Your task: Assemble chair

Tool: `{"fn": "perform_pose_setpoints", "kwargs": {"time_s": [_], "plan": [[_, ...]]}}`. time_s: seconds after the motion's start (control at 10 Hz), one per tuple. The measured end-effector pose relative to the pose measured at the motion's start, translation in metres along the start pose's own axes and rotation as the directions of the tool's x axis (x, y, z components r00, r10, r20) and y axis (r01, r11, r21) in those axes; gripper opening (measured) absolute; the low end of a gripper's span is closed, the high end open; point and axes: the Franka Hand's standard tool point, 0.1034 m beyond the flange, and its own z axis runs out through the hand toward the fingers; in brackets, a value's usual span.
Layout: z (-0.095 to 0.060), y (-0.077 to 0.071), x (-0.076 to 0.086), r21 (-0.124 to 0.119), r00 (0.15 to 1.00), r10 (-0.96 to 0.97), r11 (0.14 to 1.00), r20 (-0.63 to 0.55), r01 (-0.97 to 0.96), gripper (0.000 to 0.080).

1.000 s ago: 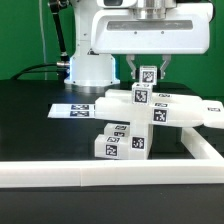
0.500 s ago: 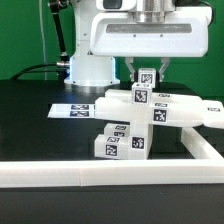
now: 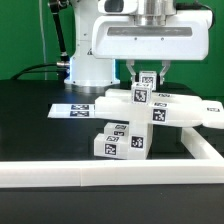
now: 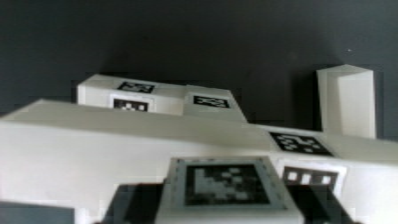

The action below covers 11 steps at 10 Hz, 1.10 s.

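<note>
The chair (image 3: 150, 108) stands partly joined in the middle of the exterior view. It is a wide white slab lying across a tagged block base (image 3: 120, 141). Over the slab's middle my gripper (image 3: 146, 72) is shut on a small upright white part (image 3: 146, 78) with a tag on its face. The lower end of that part meets the tagged post (image 3: 141, 97) on the slab. In the wrist view the held part (image 4: 228, 186) fills the space between the dark fingers (image 4: 141, 201). Beyond it lie the slab (image 4: 107, 130) and an upright bar (image 4: 347, 95).
The marker board (image 3: 73, 110) lies flat on the black table at the exterior view's left, behind the chair. A white border rail (image 3: 100, 178) runs along the front and turns up the exterior view's right side (image 3: 207, 146). The robot's base (image 3: 88, 68) stands behind.
The gripper and the small part it holds have sunk slightly toward the slab. The chair has also shifted slightly to the left.
</note>
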Motion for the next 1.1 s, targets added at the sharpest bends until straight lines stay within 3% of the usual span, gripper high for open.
{"fn": "perform_pose_setpoints", "kwargs": {"time_s": [1.1], "plan": [[0.0,0.0017,0.0059,0.0,0.999,-0.003,1.0,-0.035,0.003,0.0271]]}}
